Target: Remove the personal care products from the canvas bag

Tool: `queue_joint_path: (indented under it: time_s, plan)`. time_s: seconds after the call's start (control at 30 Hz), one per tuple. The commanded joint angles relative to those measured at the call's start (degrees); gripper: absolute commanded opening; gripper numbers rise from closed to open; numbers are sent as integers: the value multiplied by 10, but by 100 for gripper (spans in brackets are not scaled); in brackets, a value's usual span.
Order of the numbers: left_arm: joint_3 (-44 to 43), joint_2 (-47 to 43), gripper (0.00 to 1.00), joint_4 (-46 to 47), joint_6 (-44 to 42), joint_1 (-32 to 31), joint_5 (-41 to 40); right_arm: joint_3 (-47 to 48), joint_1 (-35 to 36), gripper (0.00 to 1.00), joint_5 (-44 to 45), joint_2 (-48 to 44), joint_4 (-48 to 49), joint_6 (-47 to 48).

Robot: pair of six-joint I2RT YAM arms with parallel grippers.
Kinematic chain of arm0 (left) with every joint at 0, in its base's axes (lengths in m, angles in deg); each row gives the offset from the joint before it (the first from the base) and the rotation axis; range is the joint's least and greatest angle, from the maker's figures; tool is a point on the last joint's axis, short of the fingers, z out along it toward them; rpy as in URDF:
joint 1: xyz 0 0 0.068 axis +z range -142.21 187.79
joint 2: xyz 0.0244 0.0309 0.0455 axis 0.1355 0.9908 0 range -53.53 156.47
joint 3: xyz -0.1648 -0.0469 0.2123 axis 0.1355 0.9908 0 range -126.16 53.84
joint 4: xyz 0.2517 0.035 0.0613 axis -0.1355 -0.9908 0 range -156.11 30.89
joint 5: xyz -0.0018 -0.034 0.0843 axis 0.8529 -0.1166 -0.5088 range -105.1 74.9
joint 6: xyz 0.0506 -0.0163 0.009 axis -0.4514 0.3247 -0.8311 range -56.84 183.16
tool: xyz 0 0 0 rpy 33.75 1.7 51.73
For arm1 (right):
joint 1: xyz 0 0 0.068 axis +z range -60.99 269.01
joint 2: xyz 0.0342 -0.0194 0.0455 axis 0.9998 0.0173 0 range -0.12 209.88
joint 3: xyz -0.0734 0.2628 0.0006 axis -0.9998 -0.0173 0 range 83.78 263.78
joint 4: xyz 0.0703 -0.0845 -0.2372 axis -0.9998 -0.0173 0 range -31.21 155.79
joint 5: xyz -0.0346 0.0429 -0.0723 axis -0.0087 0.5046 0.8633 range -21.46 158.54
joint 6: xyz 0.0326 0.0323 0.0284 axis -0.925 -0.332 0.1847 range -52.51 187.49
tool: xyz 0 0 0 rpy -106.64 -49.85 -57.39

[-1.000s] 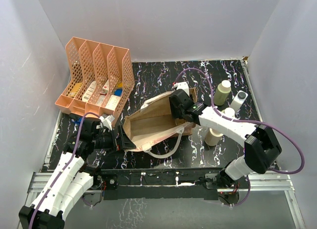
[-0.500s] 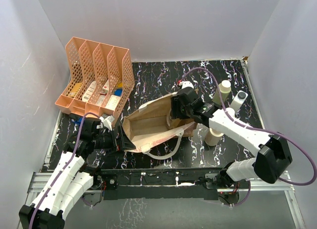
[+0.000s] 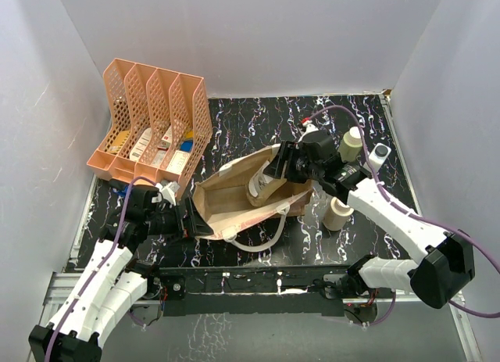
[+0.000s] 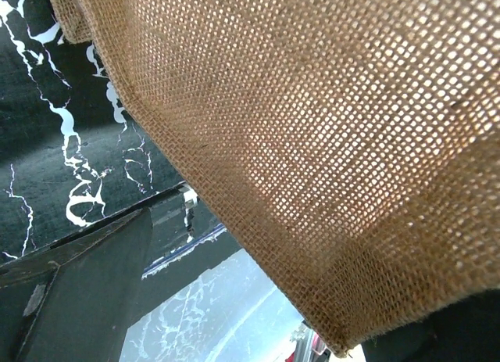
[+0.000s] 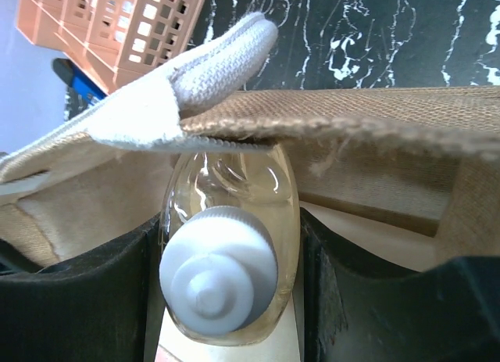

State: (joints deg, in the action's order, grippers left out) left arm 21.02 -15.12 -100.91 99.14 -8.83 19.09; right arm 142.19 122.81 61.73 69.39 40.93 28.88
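Right gripper [image 3: 287, 170] hangs over the far end of the canvas bag [image 3: 234, 194], and from up top you can see a bottle in it. Just past it on its outer side stand three personal care products on the table [image 3: 250, 120]: a beige bottle [image 3: 350, 145], a slim white-grey bottle [image 3: 376, 157] and a cream bottle [image 3: 337, 213] nearest the arm. Left gripper [image 3: 194, 220] sits at the bag's other end, jaws spread wide around the fabric. The orange rack [image 3: 148, 120] is well behind it.

Over to the left wrist: coarse tan weave fills the picture right up against the camera, marbled tabletop beneath it.

Right wrist now: the fingers [image 5: 78, 299] are clamped on a small clear bottle [image 5: 226, 221], white cap [image 5: 219, 272] toward the camera. The bag's white rim tab [image 5: 180, 88] lies across the bottle's far end.
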Motion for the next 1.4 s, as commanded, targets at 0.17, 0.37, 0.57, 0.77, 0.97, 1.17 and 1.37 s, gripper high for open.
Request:
queue_joint_path:
  time_s: [0.17,0.37,0.57,0.77,0.97,1.17,1.37]
  plan:
    - [-22,-9,97,-31,-7,1,-18,6,-52,8,-126,-52,173,-106]
    - [-26,-6,97,-31,-8,0,-23,9,-89,8,-183,-69,215,-149]
    - [-32,-5,97,-37,-11,0,-32,46,-132,8,-219,-82,214,-162]
    - [-33,-5,97,-39,-11,0,-35,101,-175,8,-240,-93,206,-166]
    - [-35,-3,97,-40,-13,0,-37,169,-243,8,-243,-85,163,-137]
    - [-40,-2,97,-43,-16,0,-42,244,-304,8,-225,-68,105,-92]
    - [-44,1,97,-41,-23,0,-40,286,-317,8,-90,-51,22,47]
